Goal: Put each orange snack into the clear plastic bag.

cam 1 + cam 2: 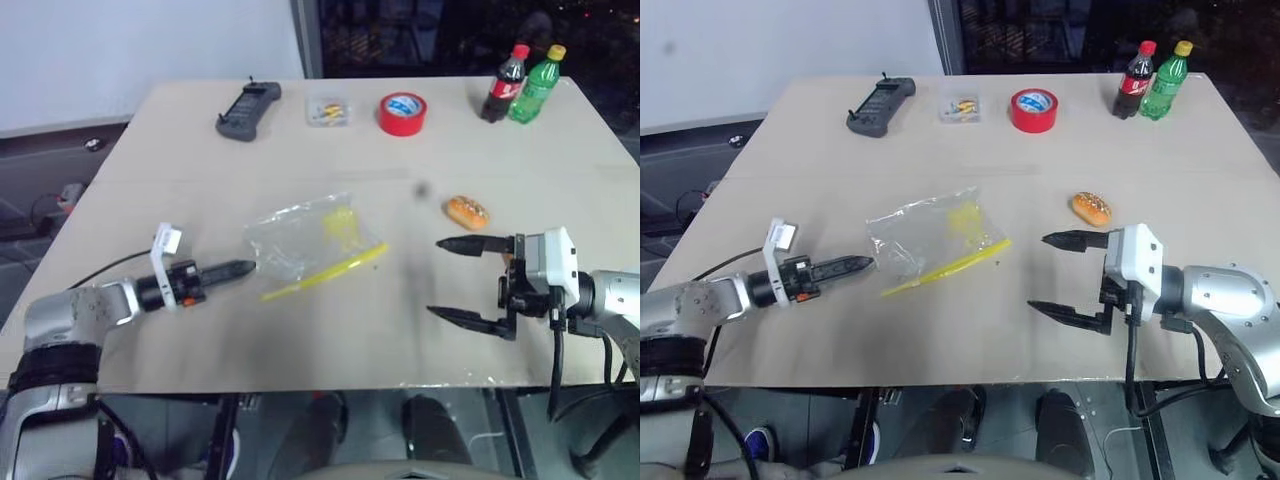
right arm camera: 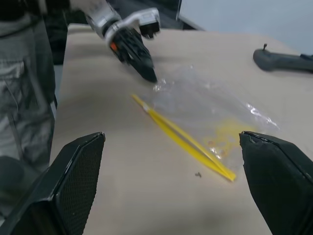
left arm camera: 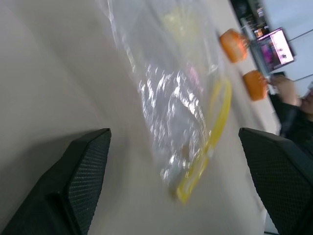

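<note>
A: Where's the clear plastic bag [image 1: 305,240]?
B: Flat mid-table, yellow strip toward the near edge. The left gripper [image 1: 232,269] is spread, tips just at the bag's left corner.
A: And the snacks?
B: One orange snack [image 1: 467,211] lies just beyond the right gripper [image 1: 462,282], whose fingers are spread and hold nothing.

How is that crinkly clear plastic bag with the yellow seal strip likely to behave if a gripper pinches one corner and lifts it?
The crinkly clear plastic bag with the yellow seal strip looks thin, wrinkled and flat, so it would probably sag and fold rather than hold its shape. It appears empty, so likely very light and apt to slide across the smooth beige table when nudged. Its glossy film may slip from a light pinch.
</note>
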